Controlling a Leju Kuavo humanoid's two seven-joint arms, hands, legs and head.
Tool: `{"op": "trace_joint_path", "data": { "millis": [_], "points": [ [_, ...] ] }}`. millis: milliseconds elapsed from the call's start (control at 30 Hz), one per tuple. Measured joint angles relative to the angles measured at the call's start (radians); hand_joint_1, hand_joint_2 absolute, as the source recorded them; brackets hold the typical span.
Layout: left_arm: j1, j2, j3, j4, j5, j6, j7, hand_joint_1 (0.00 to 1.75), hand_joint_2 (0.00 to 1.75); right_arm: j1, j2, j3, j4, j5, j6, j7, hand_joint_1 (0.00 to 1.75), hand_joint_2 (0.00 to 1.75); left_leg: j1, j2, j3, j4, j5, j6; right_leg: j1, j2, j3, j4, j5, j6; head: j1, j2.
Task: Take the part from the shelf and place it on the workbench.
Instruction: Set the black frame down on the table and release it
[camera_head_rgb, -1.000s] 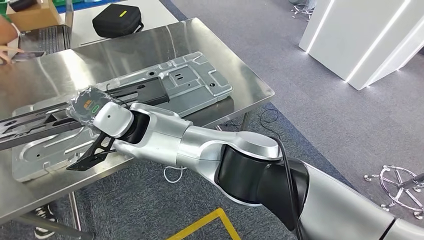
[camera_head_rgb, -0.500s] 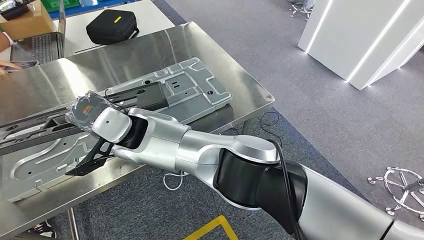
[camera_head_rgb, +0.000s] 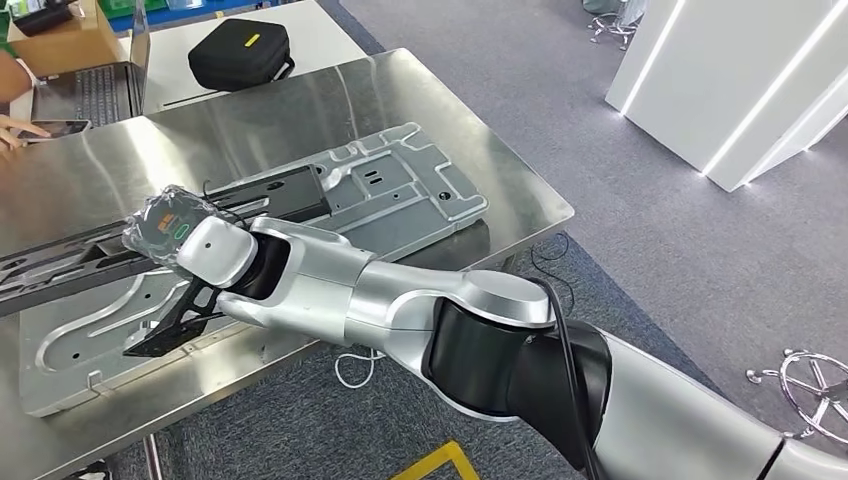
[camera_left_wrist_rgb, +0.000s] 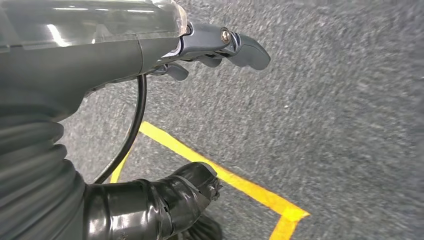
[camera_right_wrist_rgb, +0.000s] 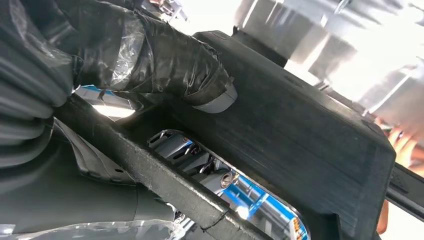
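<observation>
A long black part (camera_head_rgb: 270, 195) lies lengthwise over a silver stamped plate (camera_head_rgb: 400, 190) on the steel workbench (camera_head_rgb: 300, 100). My right hand (camera_head_rgb: 170, 225), wrapped in clear film, grips the part near its middle, with the arm reaching across from the lower right. In the right wrist view the thumb (camera_right_wrist_rgb: 165, 55) presses on the black part (camera_right_wrist_rgb: 310, 135), and other fingers show through a slot in it. Whether the part rests on the plate or hangs just above it I cannot tell. My left hand (camera_left_wrist_rgb: 220, 45) hangs over the grey floor, fingers apart, holding nothing.
At the bench's far side are a black case (camera_head_rgb: 240, 55), a laptop (camera_head_rgb: 95, 90), a cardboard box (camera_head_rgb: 60, 40) and a person's hand (camera_head_rgb: 20, 128). White panels (camera_head_rgb: 740, 80) stand at the right. Yellow tape (camera_head_rgb: 440, 460) marks the carpet near the bench's front edge.
The whole picture has shifted a little, so the camera has moved. My right hand still grips the black part over the plate, now slightly further left along the bench.
</observation>
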Motion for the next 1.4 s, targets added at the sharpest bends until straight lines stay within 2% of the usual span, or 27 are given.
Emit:
{"op": "trace_joint_path", "data": {
  "millis": [33, 100, 167, 200, 233, 300, 333, 367, 400, 467, 533, 633, 700, 733, 800, 833, 867, 900, 933, 1000, 1067, 1133, 1200, 1267, 1333, 1367, 1400],
  "points": [
    [0.0, -0.002, 0.0, 0.0, 0.0, 0.0, 0.0, 0.0, 1.75, -0.001, 0.001, 0.0, 0.001, 0.0, 0.0, 0.0, 1.75, 1.75, 0.002, 0.0, 0.004, -0.003, -0.003, -0.004, 0.006, 0.0, 0.014, -0.03, 0.009, -0.01, 0.0, 0.0],
    [-0.003, -0.003, 0.0, 0.0, -0.001, 0.001, 0.0, 0.0, 1.75, -0.002, 0.002, 0.0, 0.003, -0.002, 0.0, 0.0, 1.75, 1.75, 0.005, 0.002, 0.009, -0.013, -0.005, -0.013, 0.013, -0.001, 0.029, -0.054, -0.002, -0.02, 0.002, 0.0],
    [-0.004, -0.003, 0.0, 0.001, -0.001, 0.0, 0.0, 0.0, 1.75, -0.003, 0.005, 0.0, 0.004, -0.003, -0.001, 0.0, 1.75, 1.75, 0.005, 0.006, 0.013, -0.013, -0.013, -0.02, 0.004, -0.003, 0.056, -0.091, -0.007, -0.022, 0.001, 0.0],
    [-0.005, -0.003, 0.0, 0.001, -0.001, 0.0, 0.001, 0.0, 1.75, -0.004, 0.006, 0.0, 0.004, -0.003, -0.001, 0.0, 1.75, 1.75, 0.004, 0.007, 0.003, 0.01, -0.024, -0.023, -0.001, -0.005, 0.072, -0.111, -0.008, -0.022, 0.001, 0.0],
    [-0.005, -0.003, 0.0, 0.001, -0.001, 0.001, 0.001, 0.0, 1.75, -0.005, 0.008, 0.0, 0.004, -0.003, -0.001, 0.0, 1.75, 1.75, 0.005, 0.008, -0.02, 0.054, -0.042, -0.025, -0.005, -0.006, 0.086, -0.124, -0.009, -0.02, 0.0, 0.0],
    [-0.007, 0.001, 0.0, 0.001, -0.001, 0.001, 0.001, 0.0, 1.75, -0.005, 0.01, 0.003, 0.007, -0.003, -0.001, -0.001, 1.75, 1.75, 0.006, 0.009, -0.097, 0.18, -0.079, -0.034, -0.004, -0.005, 0.1, -0.129, -0.018, -0.019, 0.0, 0.0],
    [-0.006, 0.003, 0.0, 0.001, -0.001, 0.001, 0.002, 0.0, 1.75, -0.001, 0.011, 0.005, 0.008, -0.003, -0.001, -0.002, 1.75, 1.75, 0.007, 0.009, -0.131, 0.225, -0.081, -0.039, -0.004, -0.005, 0.106, -0.127, -0.025, -0.017, 0.0, 0.0],
    [-0.005, 0.005, 0.0, 0.001, -0.001, 0.001, 0.002, 0.0, 1.75, 0.003, 0.011, 0.008, 0.01, -0.003, -0.001, -0.003, 1.75, 1.75, 0.008, 0.009, -0.151, 0.237, -0.062, -0.044, -0.005, -0.004, 0.114, -0.123, -0.034, -0.015, 0.001, 0.0],
    [-0.004, 0.007, 0.0, 0.001, -0.001, 0.001, 0.002, 0.0, 1.75, 0.006, 0.011, 0.01, 0.011, -0.003, -0.001, -0.003, 1.75, 1.75, 0.009, 0.01, -0.153, 0.211, -0.024, -0.049, -0.007, -0.003, 0.122, -0.116, -0.045, -0.011, 0.0, 0.0],
    [-0.001, 0.009, 0.0, 0.001, -0.001, 0.001, 0.003, 0.0, 1.75, 0.008, 0.012, 0.011, 0.012, -0.003, -0.001, -0.003, 1.75, 1.75, 0.012, 0.012, -0.12, 0.097, 0.06, -0.055, -0.01, -0.003, 0.132, -0.098, -0.07, 0.002, 0.0, 0.0],
    [-0.002, 0.01, 0.0, 0.002, -0.001, 0.002, 0.004, 0.0, 1.75, 0.006, 0.013, 0.013, 0.013, -0.003, -0.002, -0.003, 1.75, 1.75, 0.011, 0.011, -0.093, 0.023, 0.081, -0.047, -0.008, -0.002, 0.127, -0.077, -0.089, 0.015, -0.001, 0.0],
    [-0.004, 0.011, 0.0, 0.003, -0.001, 0.003, 0.006, 0.0, 1.75, 0.008, 0.017, 0.015, 0.015, -0.005, -0.002, -0.008, 1.75, 1.75, 0.008, 0.008, -0.091, 0.017, 0.065, -0.02, -0.003, -0.001, 0.116, -0.066, -0.097, 0.024, -0.001, 0.0],
    [-0.002, 0.01, 0.001, 0.003, -0.001, 0.003, 0.006, 0.0, 1.75, 0.009, 0.018, 0.016, 0.016, -0.007, -0.002, -0.01, 1.75, 1.75, 0.011, 0.008, -0.084, 0.014, 0.06, -0.009, -0.005, -0.002, 0.102, -0.03, -0.118, 0.033, 0.0, 0.0],
    [-0.003, 0.01, 0.001, 0.003, -0.001, 0.003, 0.006, 0.0, 1.75, 0.008, 0.018, 0.016, 0.016, -0.007, -0.002, -0.01, 1.75, 1.75, 0.012, 0.007, -0.079, 0.013, 0.058, -0.003, -0.008, -0.002, 0.078, 0.018, -0.139, 0.039, 0.0, 0.0],
    [-0.003, 0.011, 0.001, 0.003, -0.001, 0.004, 0.006, 0.0, 1.75, 0.011, 0.018, 0.016, 0.017, -0.007, -0.002, -0.01, 1.75, 1.75, 0.01, 0.007, -0.071, 0.012, 0.051, 0.005, -0.013, -0.003, 0.001, 0.155, -0.187, 0.047, -0.001, 0.0],
    [-0.003, 0.011, 0.001, 0.003, -0.001, 0.004, 0.006, 0.0, 1.75, 0.014, 0.018, 0.016, 0.018, -0.007, -0.002, -0.01, 1.75, 1.75, 0.008, 0.006, -0.067, 0.012, 0.048, 0.007, -0.015, -0.003, -0.037, 0.211, -0.198, 0.048, 0.0, 0.0],
    [-0.003, 0.01, 0.001, 0.003, 0.0, 0.004, 0.006, 0.0, 1.75, 0.017, 0.018, 0.016, 0.019, -0.007, -0.002, -0.01, 1.75, 1.75, 0.007, 0.005, -0.062, 0.012, 0.044, 0.008, -0.014, -0.003, -0.06, 0.234, -0.188, 0.046, 0.0, 0.0],
    [-0.003, 0.01, 0.001, 0.003, 0.003, 0.004, 0.006, 0.0, 1.75, 0.019, 0.018, 0.016, 0.02, -0.008, -0.002, -0.01, 1.75, 1.75, 0.004, 0.004, -0.056, 0.012, 0.04, 0.008, -0.012, -0.003, -0.063, 0.214, -0.157, 0.04, 0.0, 0.0],
    [-0.003, 0.01, 0.001, 0.003, 0.006, 0.003, 0.005, 0.0, 1.75, 0.02, 0.018, 0.016, 0.021, -0.009, -0.002, -0.01, 1.75, 1.75, 0.001, 0.003, -0.048, 0.011, 0.035, 0.008, -0.009, -0.002, -0.048, 0.159, -0.112, 0.029, 0.0, 0.0],
    [-0.004, 0.008, 0.002, 0.004, 0.01, 0.0, 0.0, 0.0, 1.75, 0.018, 0.018, 0.016, 0.021, -0.013, -0.002, -0.011, 1.75, 1.75, -0.004, 0.002, -0.036, 0.008, 0.028, 0.006, 0.002, -0.001, 0.004, 0.022, -0.035, -0.003, -0.001, 0.0],
    [-0.005, 0.006, 0.002, 0.005, 0.01, -0.002, -0.006, 0.0, 1.75, 0.016, 0.018, 0.016, 0.021, -0.016, -0.002, -0.013, 1.75, 1.75, -0.001, 0.002, -0.033, 0.002, 0.026, -0.001, 0.013, 0.0, 0.034, -0.046, -0.017, -0.027, 0.001, 0.0],
    [-0.007, 0.006, 0.002, 0.005, 0.01, -0.004, -0.01, 0.0, 1.75, 0.015, 0.019, 0.016, 0.021, -0.018, -0.001, -0.013, 1.75, 1.75, -0.001, 0.004, -0.028, -0.008, 0.026, -0.01, 0.015, -0.001, 0.047, -0.071, -0.018, -0.032, 0.004, 0.0],
    [-0.007, 0.005, 0.002, 0.005, 0.009, -0.008, -0.013, 0.0, 1.75, 0.013, 0.02, 0.016, 0.021, -0.018, -0.002, -0.014, 1.75, 1.75, -0.003, 0.007, -0.028, 0.002, 0.012, -0.017, 0.007, -0.004, 0.072, -0.106, -0.011, -0.03, 0.003, 0.0],
    [-0.006, 0.006, 0.002, 0.005, 0.009, -0.01, -0.017, 0.0, 1.75, 0.01, 0.021, 0.016, 0.021, -0.018, -0.002, -0.014, 0.87, 0.87, 0.0, 0.008, -0.064, 0.085, -0.031, -0.022, 0.001, -0.006, 0.092, -0.13, -0.006, -0.026, 0.003, 0.0],
    [-0.007, 0.009, 0.002, 0.005, 0.009, -0.01, -0.015, 0.0, 1.75, 0.009, 0.022, 0.016, 0.022, -0.019, -0.002, -0.015, 0.0, 0.0, 0.003, 0.008, -0.128, 0.202, -0.074, -0.03, 0.0, -0.006, 0.096, -0.129, -0.012, -0.024, 0.002, 0.0],
    [-0.006, 0.01, 0.002, 0.005, 0.007, -0.01, -0.011, 0.0, 1.75, 0.011, 0.023, 0.016, 0.022, -0.02, -0.002, -0.017, 0.0, 0.0, 0.004, 0.008, -0.149, 0.232, -0.075, -0.036, -0.001, -0.005, 0.097, -0.124, -0.017, -0.022, 0.002, 0.0],
    [-0.006, 0.011, 0.002, 0.005, 0.005, -0.01, -0.005, 0.0, 1.75, 0.012, 0.023, 0.016, 0.022, -0.021, -0.002, -0.019, 0.0, 0.0, 0.007, 0.009, -0.153, 0.226, -0.056, -0.041, -0.002, -0.004, 0.097, -0.117, -0.023, -0.019, 0.002, 0.0]
  ]
}}
